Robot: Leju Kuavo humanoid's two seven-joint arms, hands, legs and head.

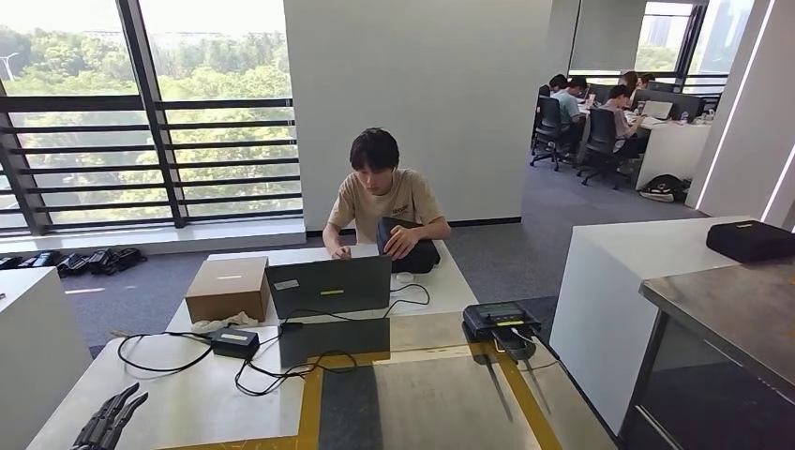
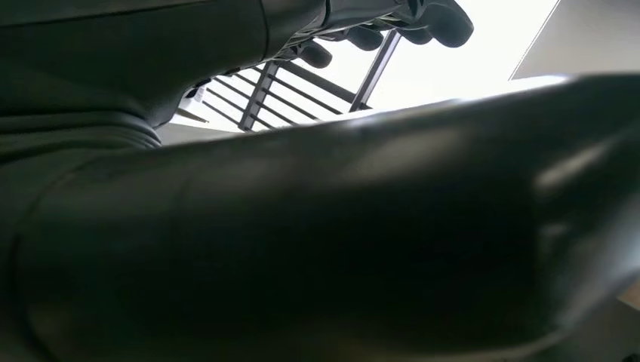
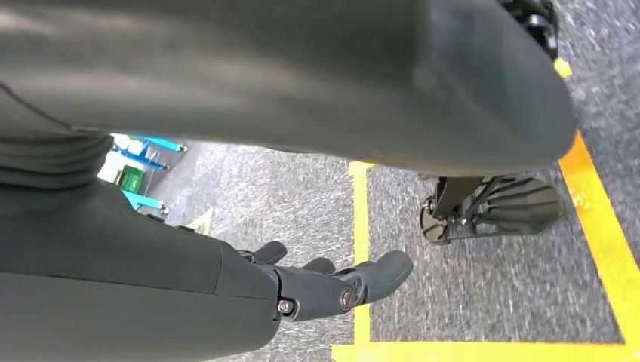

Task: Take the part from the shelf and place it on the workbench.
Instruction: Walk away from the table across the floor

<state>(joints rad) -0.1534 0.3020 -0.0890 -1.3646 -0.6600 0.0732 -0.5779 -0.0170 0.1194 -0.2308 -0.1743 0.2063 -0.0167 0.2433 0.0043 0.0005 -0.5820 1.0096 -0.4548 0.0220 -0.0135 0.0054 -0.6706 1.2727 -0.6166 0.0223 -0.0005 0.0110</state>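
- My left hand [image 1: 110,419] hangs low at the near corner of the long white workbench [image 1: 187,398], fingers loosely apart and holding nothing; in the left wrist view its dark fingertips [image 2: 445,19] show against the bright window.
- My right hand [image 3: 332,283] hangs by my side over grey carpet with yellow floor tape [image 3: 361,219], fingers nearly straight, apart and empty.
- The part I am meant to fetch is not something I can pick out. No shelf is plainly visible either; the metal-topped dark stand [image 1: 741,319] at the right edge may be it, but I cannot tell.
- The step in hand, as I judge it, is to find the shelf, so the task is barely begun. To do it well I should turn until the shelf and part are clearly in sight, keeping both arms tucked in so they clear the table edge.
- For the later placing, bare bench lies near my left hand; I should avoid the open black laptop [image 1: 328,286], the brown cardboard box [image 1: 228,286], the small black power brick [image 1: 234,341] with its looping cables, and the black device with a screen [image 1: 500,320].
- A person in a beige T-shirt [image 1: 382,202] sits at the far end, so my movements should stay slow and close.
- The shirt print and the pale labels on laptop and box are too small to read.
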